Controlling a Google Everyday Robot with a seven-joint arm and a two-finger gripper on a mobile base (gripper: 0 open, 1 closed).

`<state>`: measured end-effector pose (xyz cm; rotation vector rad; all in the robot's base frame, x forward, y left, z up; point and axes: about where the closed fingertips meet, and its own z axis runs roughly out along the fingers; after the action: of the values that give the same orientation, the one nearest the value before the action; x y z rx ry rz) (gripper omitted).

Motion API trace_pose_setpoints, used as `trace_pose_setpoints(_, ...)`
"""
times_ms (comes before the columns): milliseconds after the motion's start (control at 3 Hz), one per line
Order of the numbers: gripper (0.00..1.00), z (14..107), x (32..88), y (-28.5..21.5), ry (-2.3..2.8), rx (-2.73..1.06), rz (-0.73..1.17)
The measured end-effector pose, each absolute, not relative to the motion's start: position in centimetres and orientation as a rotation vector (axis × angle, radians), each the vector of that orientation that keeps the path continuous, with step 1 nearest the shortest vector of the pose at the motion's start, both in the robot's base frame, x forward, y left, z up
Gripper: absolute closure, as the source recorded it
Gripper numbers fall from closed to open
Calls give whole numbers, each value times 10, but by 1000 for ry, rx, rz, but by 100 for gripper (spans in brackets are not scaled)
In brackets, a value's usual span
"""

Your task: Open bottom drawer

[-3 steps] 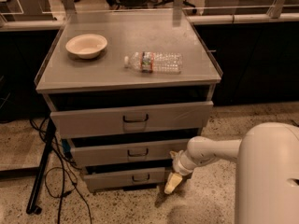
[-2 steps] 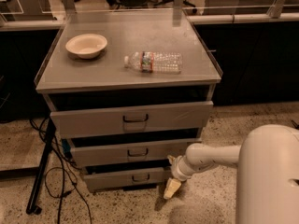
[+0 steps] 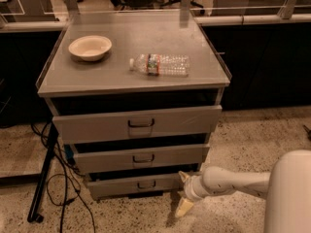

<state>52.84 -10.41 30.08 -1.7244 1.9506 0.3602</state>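
Compared with the frame one second earlier, the gripper (image 3: 183, 198) has dropped lower and now sits near floor level, just beside the right end of the bottom drawer (image 3: 121, 186); nothing else has shifted. The gripper is open, and contact with the drawer front cannot be confirmed. The arm (image 3: 233, 181) extends leftward from the white robot body (image 3: 289, 193) at the lower right, across the speckled floor (image 3: 252, 135). On the cabinet top (image 3: 121, 81) a cream bowl (image 3: 90, 47) stands at the rear left and a clear plastic bottle (image 3: 160, 64) lies on its side right of centre, well apart from the bowl. Left of the cabinet, a dark pole (image 3: 43, 178) leans toward the floor with loose black cables (image 3: 63, 188) looped beside it. The top drawer (image 3: 97, 127) and the middle drawer (image 3: 107, 161) stand above the target, each with a dark gap over its front panel. The bottom drawer is the lowest and narrowest of the three fronts, grey metal, with a small dark loop handle (image 3: 146, 184) at centre. A dark gap also shows above its panel; its interior is hidden. The handle is unobstructed, and the gripper lies to the right of it, not on it.
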Motion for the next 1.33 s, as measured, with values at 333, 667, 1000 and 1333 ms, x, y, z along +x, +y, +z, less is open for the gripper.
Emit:
trace_pose_setpoints(333,0,284,508,-122,1909,-1682,362)
trace_pose_setpoints(667,0,284,508,-122,1909,-1682,362)
trace_pose_setpoints(1000,0,273,525,-116,1900,-1670,384)
trace_pose_setpoints(1333,0,253,554,-107,1878,-1658,403)
